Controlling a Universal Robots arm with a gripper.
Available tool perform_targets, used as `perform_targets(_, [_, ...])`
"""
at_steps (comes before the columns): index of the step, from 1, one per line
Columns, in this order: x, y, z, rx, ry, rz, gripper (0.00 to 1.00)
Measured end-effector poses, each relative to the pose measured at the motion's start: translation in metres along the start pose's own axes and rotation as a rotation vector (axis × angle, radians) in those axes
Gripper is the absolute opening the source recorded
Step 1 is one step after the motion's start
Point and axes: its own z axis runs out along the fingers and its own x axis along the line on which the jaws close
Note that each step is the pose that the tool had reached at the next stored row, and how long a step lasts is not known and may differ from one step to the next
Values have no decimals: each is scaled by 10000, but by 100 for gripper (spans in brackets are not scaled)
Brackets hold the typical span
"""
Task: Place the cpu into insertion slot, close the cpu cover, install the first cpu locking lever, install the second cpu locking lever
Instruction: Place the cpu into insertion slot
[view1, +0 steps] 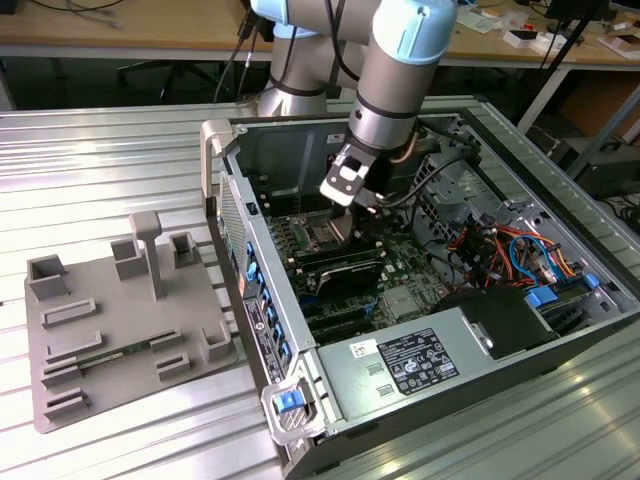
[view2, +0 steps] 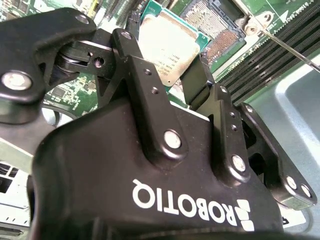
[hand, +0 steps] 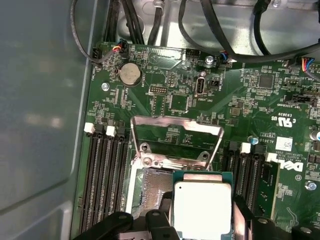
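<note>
Black end effector (view2: 165, 62) housing sits closest in the second wrist view, and its two fingers (view2: 131, 55) are clamped on opposite edges of the cpu (view2: 167, 42). The chip's silvery top faces up inside a green border, and in the second wrist view it looks slightly tilted. In the first wrist view the cpu (hand: 202, 207) hangs between the finger tips of the end effector (hand: 200, 227), overlapping one side of the insertion slot (hand: 147, 187), whose pin field shows bare beside it. I cannot tell whether the chip touches the socket. Just past the slot (view2: 212, 22) a thin metal rod (view2: 285, 47) slants across the memory slots (view2: 270, 57). Beyond the socket the cpu cover (hand: 177, 123) stands swung open, with green board showing through its square window. Black memory slots (hand: 102, 175) flank the socket on both sides. Farther along the motherboard (hand: 225, 95) lie a round coin cell (hand: 130, 74) and bundles of black cables (hand: 200, 30). In the exterior view the end effector (view1: 345, 205) reaches down into the open computer case (view1: 600, 330), which lies on a ribbed metal counter (view1: 100, 160). A grey fixture (view1: 110, 330) rests on the counter toward the exterior view's left, well apart from the arm
</note>
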Motion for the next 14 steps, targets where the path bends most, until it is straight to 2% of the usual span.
perform_targets(5, [38, -4, -1, 0, 0, 16, 55])
perform_targets(14, [43, -7, -1, 0, -1, 44, 55])
